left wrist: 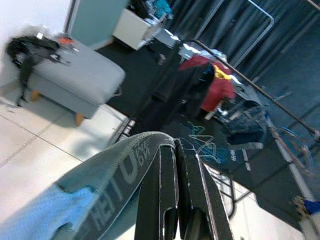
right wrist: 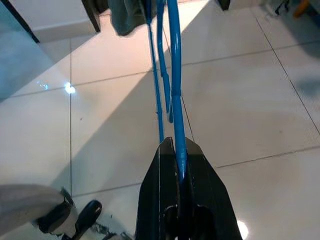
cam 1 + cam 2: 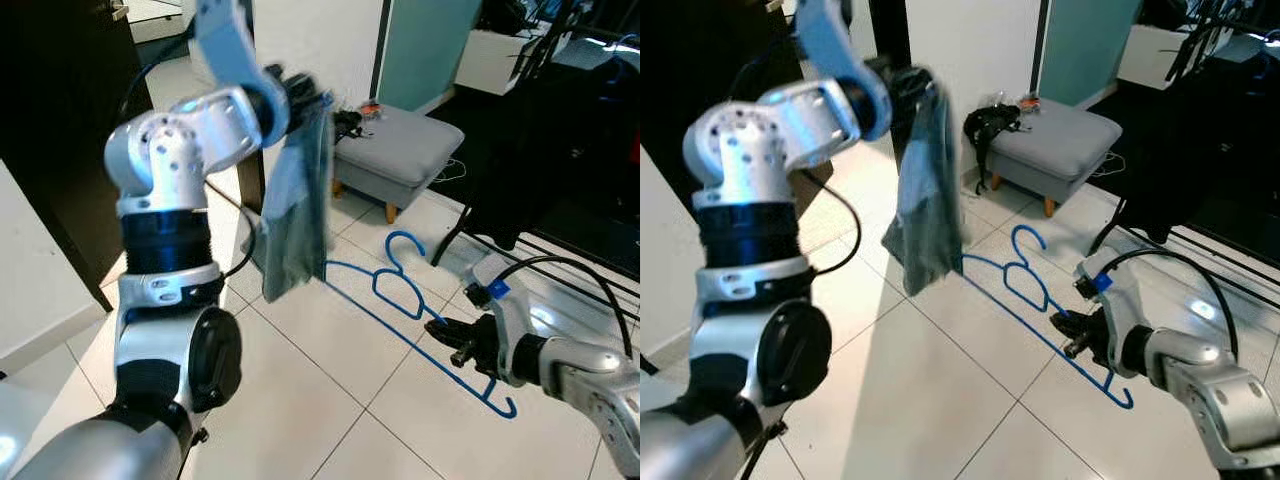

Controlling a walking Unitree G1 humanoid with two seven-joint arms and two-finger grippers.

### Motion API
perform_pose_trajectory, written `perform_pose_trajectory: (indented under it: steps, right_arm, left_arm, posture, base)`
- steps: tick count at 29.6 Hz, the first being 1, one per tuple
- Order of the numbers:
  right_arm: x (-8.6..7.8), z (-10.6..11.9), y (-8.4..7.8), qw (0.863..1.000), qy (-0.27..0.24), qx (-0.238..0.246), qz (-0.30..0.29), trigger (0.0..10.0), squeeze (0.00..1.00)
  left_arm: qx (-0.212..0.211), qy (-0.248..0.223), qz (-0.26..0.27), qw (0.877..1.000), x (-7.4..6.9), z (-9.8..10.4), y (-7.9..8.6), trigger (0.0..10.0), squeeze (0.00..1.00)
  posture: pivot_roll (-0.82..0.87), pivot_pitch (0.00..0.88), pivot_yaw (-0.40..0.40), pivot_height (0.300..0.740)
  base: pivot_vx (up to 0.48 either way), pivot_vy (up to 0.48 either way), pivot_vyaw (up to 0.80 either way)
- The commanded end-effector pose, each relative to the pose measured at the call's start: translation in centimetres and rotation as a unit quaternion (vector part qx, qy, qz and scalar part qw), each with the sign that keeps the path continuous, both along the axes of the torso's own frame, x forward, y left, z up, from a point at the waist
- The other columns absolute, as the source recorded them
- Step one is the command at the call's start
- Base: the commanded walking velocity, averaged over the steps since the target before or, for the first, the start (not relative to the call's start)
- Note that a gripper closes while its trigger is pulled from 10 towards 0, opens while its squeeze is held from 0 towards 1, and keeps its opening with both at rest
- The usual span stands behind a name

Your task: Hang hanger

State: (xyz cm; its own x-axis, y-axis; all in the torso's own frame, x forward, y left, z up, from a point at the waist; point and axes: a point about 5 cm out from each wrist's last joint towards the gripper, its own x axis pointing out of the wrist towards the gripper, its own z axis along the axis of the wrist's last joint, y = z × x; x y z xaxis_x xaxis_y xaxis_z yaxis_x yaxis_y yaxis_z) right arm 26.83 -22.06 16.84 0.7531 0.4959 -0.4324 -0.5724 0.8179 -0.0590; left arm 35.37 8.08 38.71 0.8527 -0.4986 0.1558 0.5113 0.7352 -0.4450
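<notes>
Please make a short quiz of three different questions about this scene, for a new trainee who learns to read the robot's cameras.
1. True or false: the right claw is shut on the blue hanger.
2. What does the left claw hold?
A. a red jacket
B. a grey-blue garment
C. a black bag
3. Fill in: the grey footstool stands on a floor of white ____.

Key
1. True; the hanger's wire runs between the shut fingers in the right wrist view.
2. B; the grey-blue garment hangs down from the raised left claw.
3. tiles.
</notes>
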Motion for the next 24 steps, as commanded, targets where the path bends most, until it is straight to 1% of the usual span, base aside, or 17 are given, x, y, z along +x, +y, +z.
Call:
perform_pose_trajectory:
  steps: [1,2,6,9,10,11,16,20,24]
  right_arm:
    - [0.3,0.0,0.0,1.000,-0.009,0.000,-0.007,10.0,0.00]
    - [0.5,0.2,0.1,1.000,-0.019,0.006,-0.007,10.0,0.00]
    - [0.6,0.4,0.1,1.000,-0.025,0.009,-0.006,10.0,0.00]
    - [1.1,2.5,1.2,0.994,-0.086,0.058,0.017,10.0,0.00]
    - [1.1,2.5,1.2,0.994,-0.086,0.058,0.017,10.0,0.00]
    - [1.3,3.0,1.4,0.992,-0.100,0.069,0.019,10.0,0.00]
    - [1.7,3.7,1.5,0.989,-0.120,0.082,0.019,10.0,0.00]
    - [2.0,3.6,1.1,0.990,-0.123,0.076,0.004,10.0,0.00]
    - [2.2,3.5,1.1,0.989,-0.122,0.079,-0.002,10.0,0.00]
  left_arm:
    - [-0.005,0.000,-0.029,1.000,-0.2,0.2,-0.6,10.0,0.00]
    - [-0.003,0.002,-0.041,0.999,-0.4,0.2,-1.0,10.0,0.00]
    - [-0.003,0.003,-0.048,0.999,-0.4,0.2,-1.2,10.0,0.00]
    - [-0.007,0.015,-0.074,0.997,-0.7,-0.1,-1.8,10.0,0.00]
    - [-0.007,0.015,-0.074,0.997,-0.7,-0.1,-1.8,10.0,0.00]
    - [-0.008,0.018,-0.078,0.997,-0.7,-0.2,-1.9,10.0,0.00]
    - [-0.007,0.020,-0.085,0.996,-0.8,-0.3,-2.2,10.0,0.00]
    - [-0.008,0.018,-0.088,0.996,-0.9,-0.3,-2.4,10.0,0.00]
    - [-0.011,0.016,-0.090,0.996,-0.9,-0.1,-2.3,10.0,0.00]
  posture:
    - [0.02,0.099,0.003,0.740]
    - [0.02,0.100,0.005,0.740]
    - [0.02,0.100,0.005,0.740]
    - [0.01,0.096,0.005,0.740]
    - [0.01,0.096,0.005,0.740]
    - [0.01,0.093,0.004,0.740]
    - [0.01,0.089,0.002,0.740]
    - [0.01,0.085,0.000,0.740]
    - [0.01,0.084,0.000,0.740]
  base:
    - [0.000,0.000,0.00]
    - [0.000,0.000,0.00]
    - [0.000,0.000,0.00]
    - [0.000,0.000,0.00]
    - [0.000,0.000,0.00]
    - [0.000,0.000,0.00]
    - [0.000,0.000,0.00]
    - [0.000,0.000,0.00]
    - [0.000,0.000,0.00]
